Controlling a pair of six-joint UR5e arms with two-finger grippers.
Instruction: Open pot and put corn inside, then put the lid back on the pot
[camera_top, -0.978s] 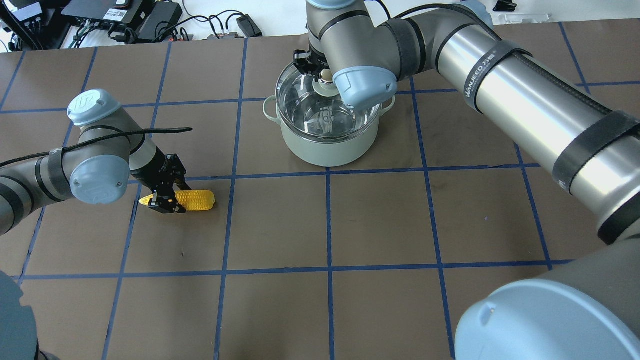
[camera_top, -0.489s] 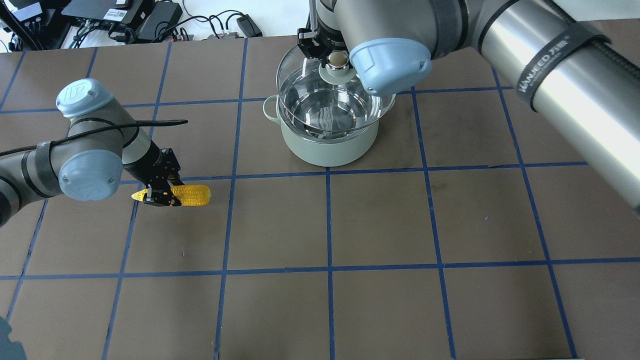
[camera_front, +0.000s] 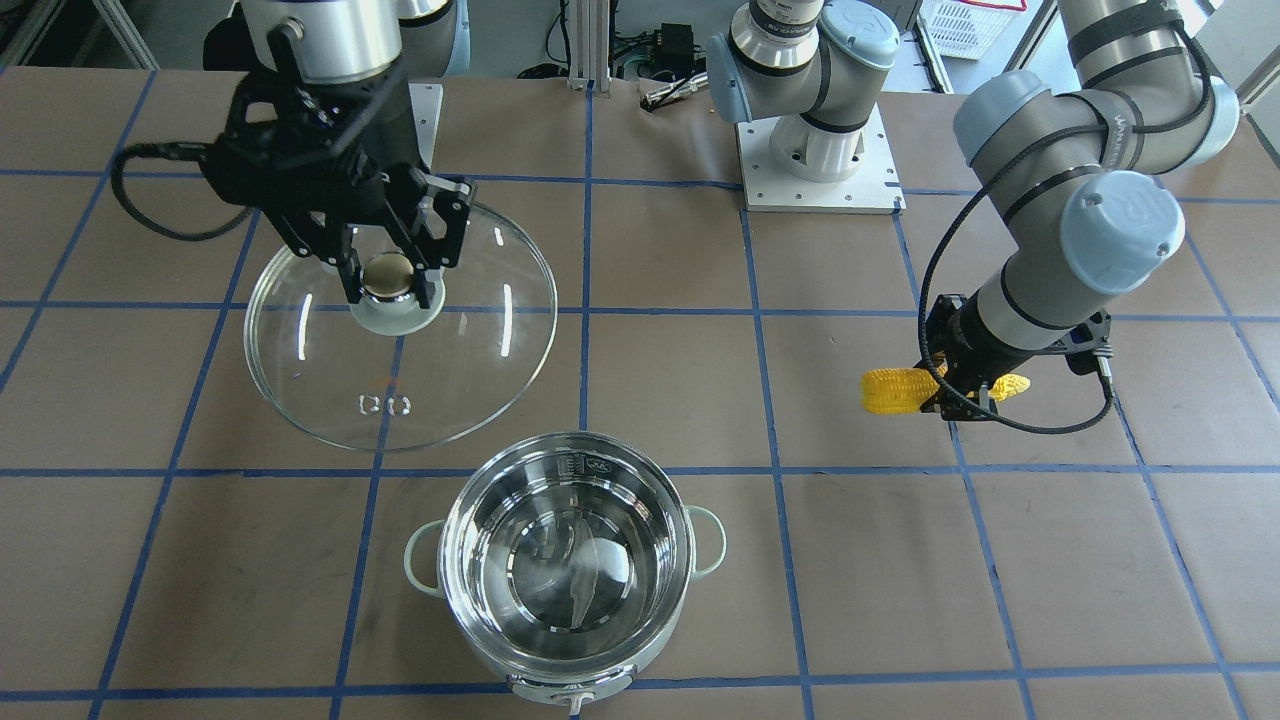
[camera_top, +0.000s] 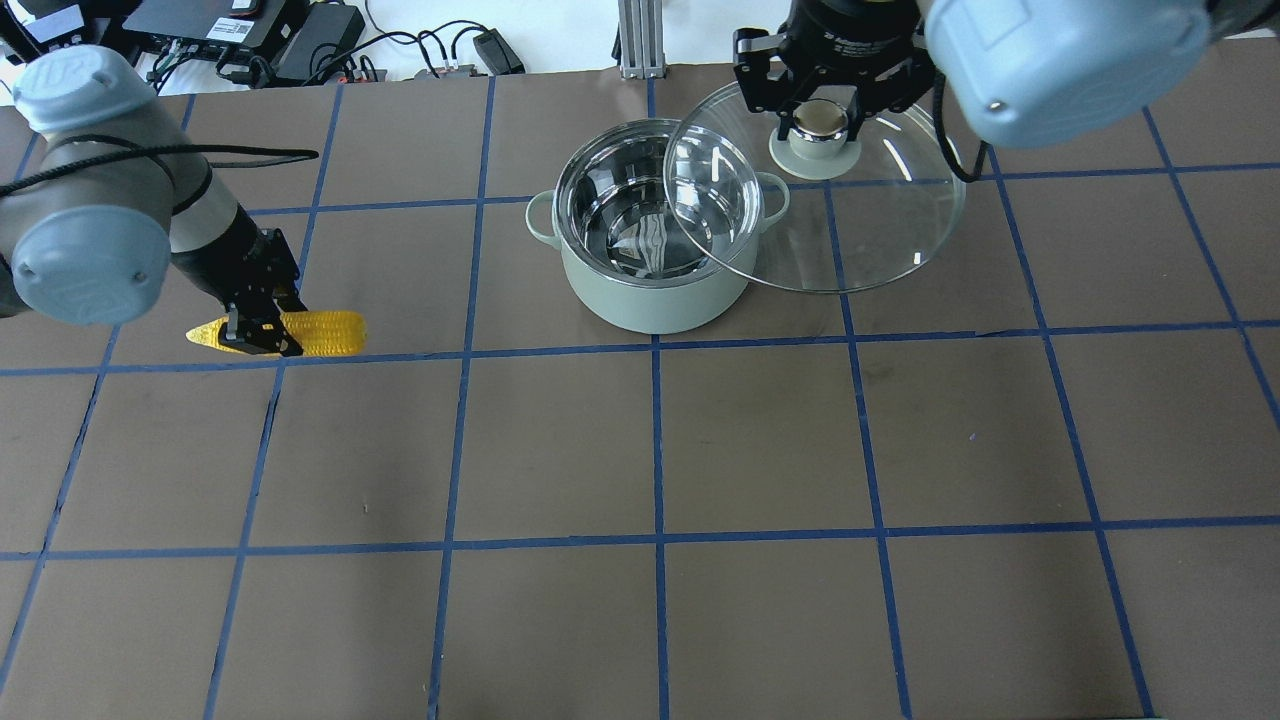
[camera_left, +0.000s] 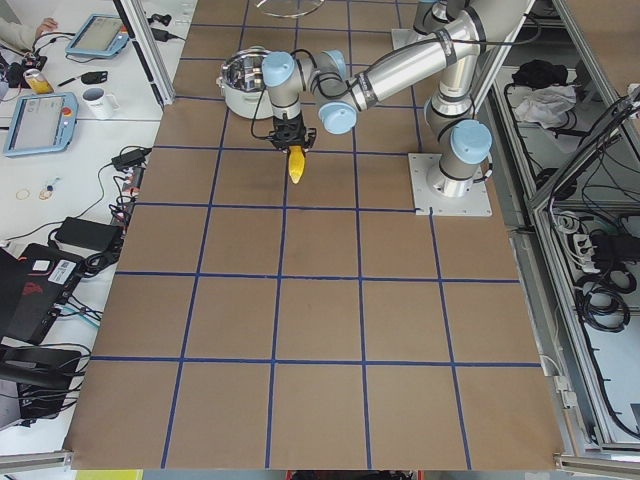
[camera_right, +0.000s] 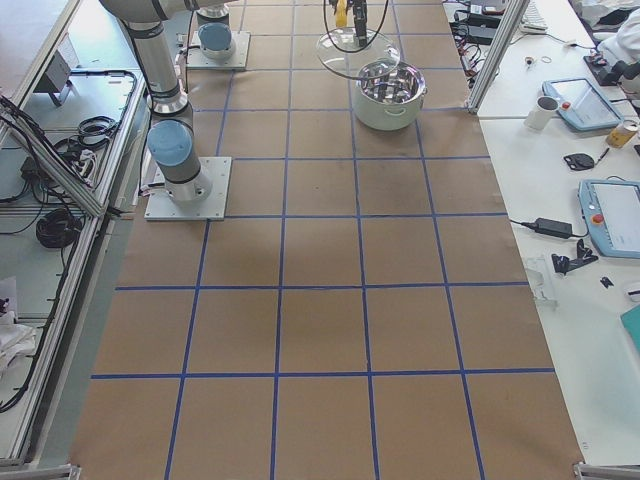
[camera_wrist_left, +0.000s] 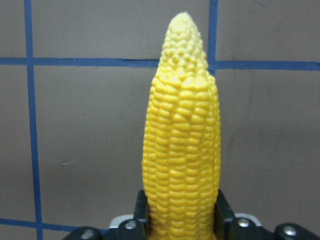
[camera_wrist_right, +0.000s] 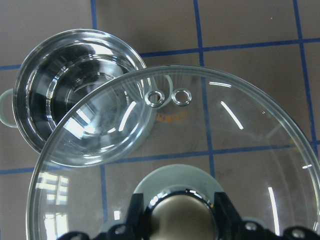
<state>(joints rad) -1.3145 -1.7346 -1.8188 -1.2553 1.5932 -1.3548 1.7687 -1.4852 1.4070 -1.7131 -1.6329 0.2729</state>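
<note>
Swings the lid (camera_top: 880, 225) off the pot (camera_top: 650, 290) and out to its right, with the right gripper (camera_top: 820, 125) clamped on the knob (camera_front: 388, 277) — leaves the steel bowl open and empty, ready for loading. Carries the corn (camera_top: 320, 333) up and leftward, pinched tight in the left gripper (camera_top: 255, 335), well apart from the pot. Holds both clear of the table, though it's hard to judge either height over it. Shows the pot's right rim only through glass overhead.
</note>
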